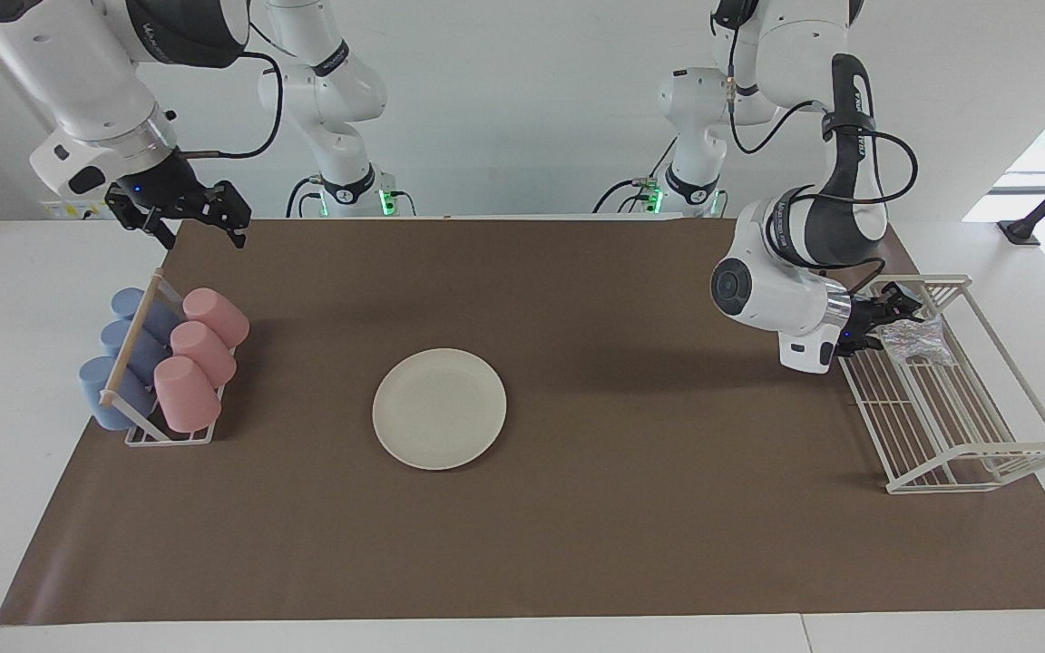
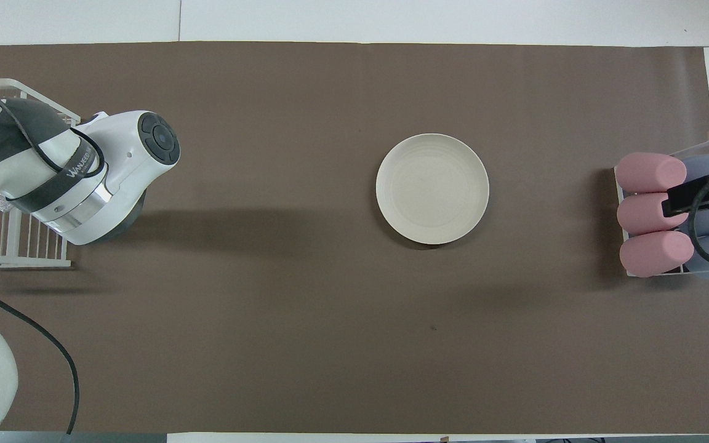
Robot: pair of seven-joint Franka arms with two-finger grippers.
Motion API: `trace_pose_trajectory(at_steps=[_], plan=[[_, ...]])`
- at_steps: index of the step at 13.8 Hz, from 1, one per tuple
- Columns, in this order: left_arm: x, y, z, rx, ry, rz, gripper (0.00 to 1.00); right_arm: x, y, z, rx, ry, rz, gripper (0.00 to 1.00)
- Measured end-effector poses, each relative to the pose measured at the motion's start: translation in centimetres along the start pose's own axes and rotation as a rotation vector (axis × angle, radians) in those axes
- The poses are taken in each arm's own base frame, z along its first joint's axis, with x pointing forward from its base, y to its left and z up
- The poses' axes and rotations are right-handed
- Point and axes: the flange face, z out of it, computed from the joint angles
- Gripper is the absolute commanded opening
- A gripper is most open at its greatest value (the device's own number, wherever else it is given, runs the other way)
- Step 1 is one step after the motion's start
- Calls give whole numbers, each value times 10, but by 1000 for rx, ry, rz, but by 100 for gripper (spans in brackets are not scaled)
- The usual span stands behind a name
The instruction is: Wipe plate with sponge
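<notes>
The cream-white plate (image 1: 439, 408) (image 2: 432, 188) lies flat on the brown mat, mid-table, with nothing on it. The silvery glittery sponge (image 1: 913, 337) rests on the wires of the white rack (image 1: 976, 453) at the left arm's end of the table. My left gripper (image 1: 890, 319) is low over the rack's edge right beside the sponge, fingers spread open and not closed on it. In the overhead view the left arm's wrist (image 2: 108, 172) hides that gripper. My right gripper (image 1: 200, 231) waits open in the air over the mat's edge near the cup rack.
A small rack holding pink cups (image 1: 196, 358) and blue cups (image 1: 119, 363) on their sides stands at the right arm's end (image 2: 656, 212). The brown mat (image 1: 577, 544) covers most of the table.
</notes>
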Motion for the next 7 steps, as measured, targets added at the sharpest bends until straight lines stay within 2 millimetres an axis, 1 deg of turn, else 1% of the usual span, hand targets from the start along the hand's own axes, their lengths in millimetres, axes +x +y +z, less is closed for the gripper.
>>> trace_pose_trajectory(at_steps=[5,6,7], plan=[[0,0,-1,-34,-12,21,100,0,0,0,0,2,0,100],[1,-4,-2,-81,-29,42,100,0,0,0,0,2,0,100],[5,-16,-5,-140,-45,63,100,0,0,0,0,2,0,100]])
